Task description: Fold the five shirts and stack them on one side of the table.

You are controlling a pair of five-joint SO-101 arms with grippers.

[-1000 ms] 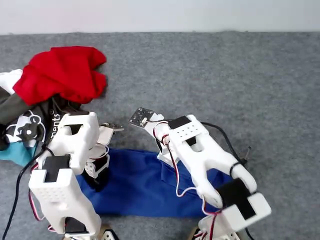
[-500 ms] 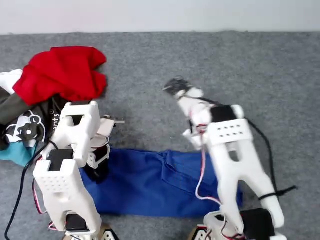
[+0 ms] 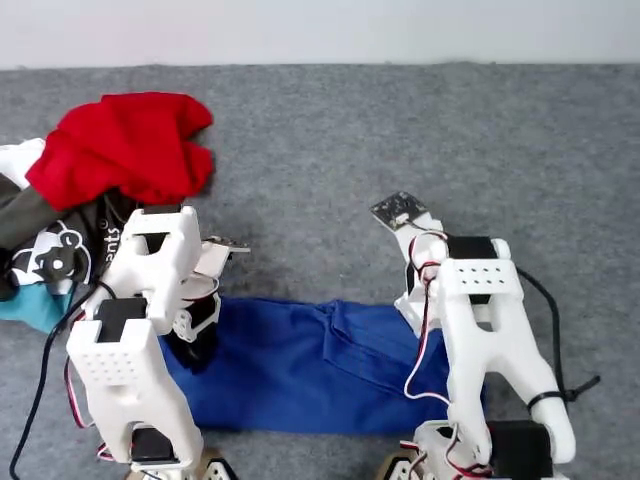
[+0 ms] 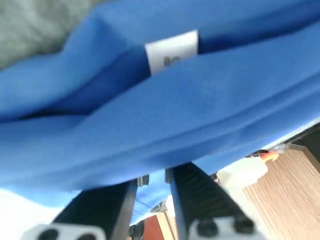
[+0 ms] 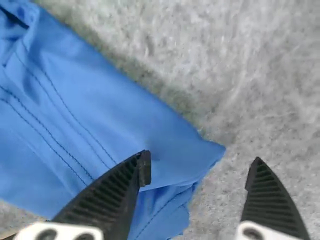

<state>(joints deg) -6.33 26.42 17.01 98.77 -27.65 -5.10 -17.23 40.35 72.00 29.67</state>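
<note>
High view: A blue shirt (image 3: 300, 370) lies spread flat across the grey tabletop (image 3: 400, 130) at 6 o'clock, stretched between the two white arms. The left arm (image 3: 140, 300) stands at 8 o'clock with its tip over the shirt's 9 o'clock end. The right arm (image 3: 480, 300) stands at 5 o'clock, bent down over the shirt's 3 o'clock end. A crumpled red shirt (image 3: 125, 145) sits at 10 o'clock, on top of a heap at 9 o'clock. The heap holds a black shirt (image 3: 60, 245) with a white print, a teal shirt (image 3: 30, 305) at its near edge and a white shirt (image 3: 18, 160) at its far edge. The heap lies well apart from the blue shirt's right end and just beside the left arm.

Left wrist view: The left hand (image 4: 152, 177) is drawn narrow, its two black ribbed fingers (image 4: 195, 195) close together with blue cloth caught in the slim gap between them. Folds of the blue shirt run across in front of the hand, and a white tag (image 4: 171, 50) shows at the shirt's neck seam.

Right wrist view: The right hand (image 5: 201, 167) is spread wide and holds nothing. One finger rests over the blue shirt's stitched hem, near its corner. The other hangs over bare grey tabletop just beside that corner.
</note>
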